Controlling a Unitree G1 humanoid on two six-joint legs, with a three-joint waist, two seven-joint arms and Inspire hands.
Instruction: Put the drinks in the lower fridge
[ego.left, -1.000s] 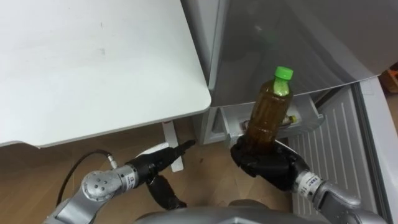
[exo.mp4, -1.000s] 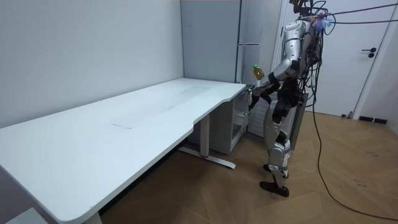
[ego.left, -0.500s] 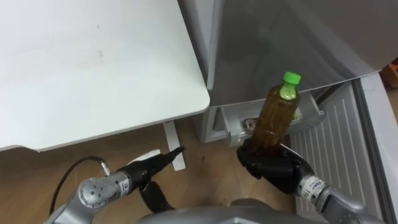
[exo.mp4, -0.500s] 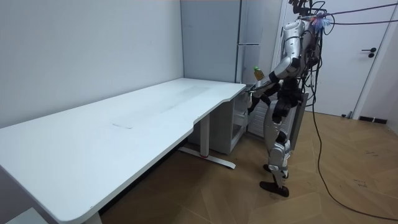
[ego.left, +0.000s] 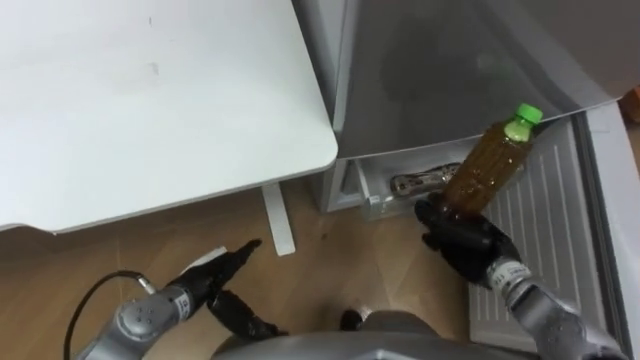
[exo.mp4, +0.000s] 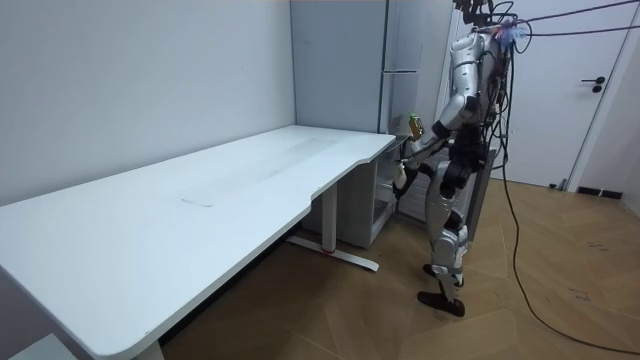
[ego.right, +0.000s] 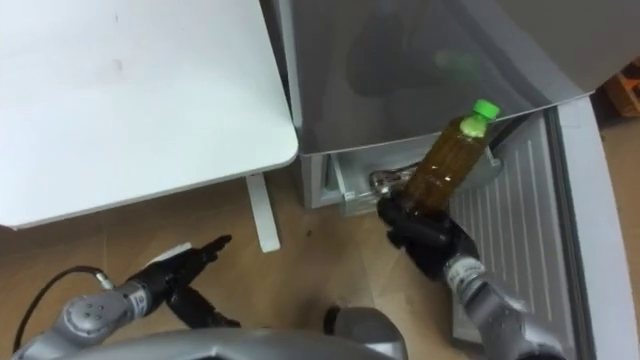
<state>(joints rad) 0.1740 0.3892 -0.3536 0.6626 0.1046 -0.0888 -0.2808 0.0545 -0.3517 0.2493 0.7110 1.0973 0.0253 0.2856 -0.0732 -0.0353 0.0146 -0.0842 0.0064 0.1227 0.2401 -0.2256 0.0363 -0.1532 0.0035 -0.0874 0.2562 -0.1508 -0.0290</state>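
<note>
A tea bottle (ego.left: 489, 163) with brown drink and a green cap leans to the right in front of the fridge's open lower compartment (ego.left: 398, 186). My right hand (ego.left: 463, 238) is shut on the bottle's base and holds it up from below. In the right eye view the same bottle (ego.right: 449, 160) rises out of my right hand (ego.right: 423, 234). My left hand (ego.left: 214, 282) hangs low over the wooden floor with straight fingers and holds nothing. In the room view I stand at the fridge by the desk's end, with the bottle (exo.mp4: 414, 124) at waist height.
The white desk (ego.left: 150, 100) fills the left, its rounded corner close to the grey fridge body (ego.left: 440, 60). The open lower door (ego.left: 555, 225) with a ribbed inner face stands on the right. A shiny item (ego.left: 420, 182) lies in the fridge drawer.
The bottle has moved to the right and tipped over towards the open door. My left hand has dropped lower and further left. The view has shifted a little.
</note>
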